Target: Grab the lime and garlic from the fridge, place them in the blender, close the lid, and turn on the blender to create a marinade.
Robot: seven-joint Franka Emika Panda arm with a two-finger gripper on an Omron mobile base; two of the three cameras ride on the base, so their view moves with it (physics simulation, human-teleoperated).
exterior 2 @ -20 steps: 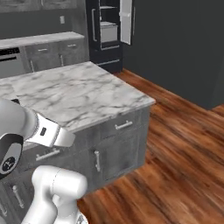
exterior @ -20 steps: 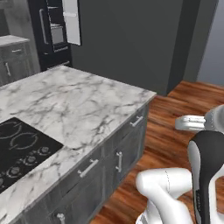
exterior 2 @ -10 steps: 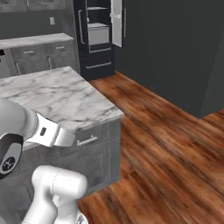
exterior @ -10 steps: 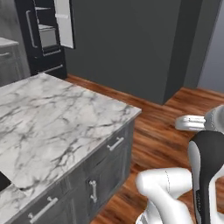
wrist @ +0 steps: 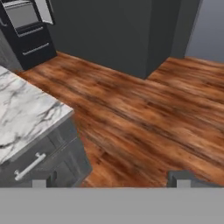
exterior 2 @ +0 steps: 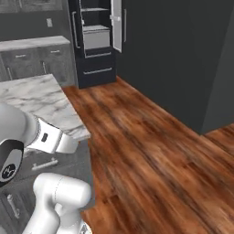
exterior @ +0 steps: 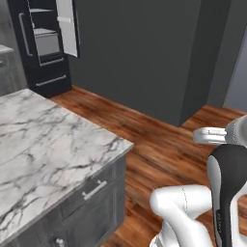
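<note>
Fridge, the tall black cabinet, stands far off at the end of the wood floor, well apart from the robot; its pale door hangs open, and pale grey inner shelves show inside, above drawer fronts with silver bar handles. Its top is cut off by the frame in both base views and in the hand view. Shelf contents too small and dim to make out; no lime or garlic can be told apart at this range.

Dark grey wall block fills the middle ground right of the fridge. Reddish-brown plank floor runs between it and the island.

White-and-grey marble island top with dark grey cabinet fronts and silver bar pulls lies just beside the robot; its far end is cut off at the left edge in the left base view. Grey wall-side cabinets sit left of the fridge.

Gripper: two small grey fingertips rise at the bottom of the hand view, set wide apart, nothing between them, over bare floor beside the island corner.
</note>
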